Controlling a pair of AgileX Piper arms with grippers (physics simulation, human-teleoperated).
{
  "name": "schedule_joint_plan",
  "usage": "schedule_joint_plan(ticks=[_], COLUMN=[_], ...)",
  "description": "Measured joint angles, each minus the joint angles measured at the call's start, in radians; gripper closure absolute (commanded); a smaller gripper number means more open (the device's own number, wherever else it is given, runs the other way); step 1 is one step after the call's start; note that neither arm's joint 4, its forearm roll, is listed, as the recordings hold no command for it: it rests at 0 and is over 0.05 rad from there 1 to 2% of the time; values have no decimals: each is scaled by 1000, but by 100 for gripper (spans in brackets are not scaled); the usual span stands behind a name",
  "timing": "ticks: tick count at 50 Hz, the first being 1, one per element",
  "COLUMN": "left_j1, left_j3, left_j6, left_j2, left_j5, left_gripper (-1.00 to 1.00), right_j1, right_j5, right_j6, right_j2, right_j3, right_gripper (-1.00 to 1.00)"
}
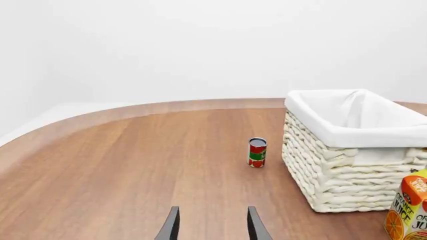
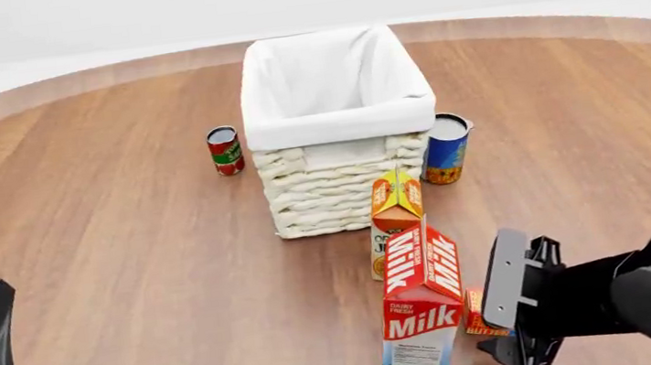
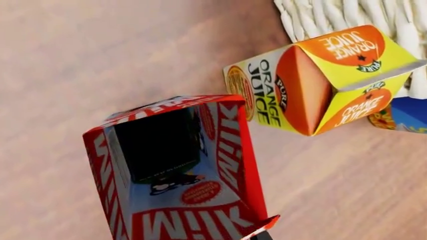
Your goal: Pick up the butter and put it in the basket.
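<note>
Right hand beside 1 butter

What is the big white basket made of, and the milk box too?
The basket looks like woven wicker, cream and matte: thick plaited strands show along its sides. A soft white cloth liner folds over its rim. The milk box looks like printed cardboard with a slightly glossy finish, judging by its sharp folded edges and gabled top.

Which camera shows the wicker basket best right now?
Front view: the whole cream-white woven wicker basket with white cloth liner shows, open top included. The left wrist view shows one corner and side, cut off at the frame edge. The right wrist view catches only a strip of weave.
</note>
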Motion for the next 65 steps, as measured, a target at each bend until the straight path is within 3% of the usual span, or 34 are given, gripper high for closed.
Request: schedule_joint_plan(ticks=[5,6,29,50,65], left_j1=[0,0,0,0,0], left_j3=[0,0,0,0,0], left_j6=[0,0,0,0,0], left_j2=[0,0,0,0,0], left_j5=[0,0,0,0,0], left_gripper=[-100,-100,-100,-100,-100], right_j1=[3,3,-3,-47,-55], right_j5=[-23,-27,-41,112,246], right_j6=[12,14,10,-49,-12], right_j2=[14,16,12,-79,-212], right_j3=[4,5,-1,-46,-148], right_gripper=[-100,100,100,100,100])
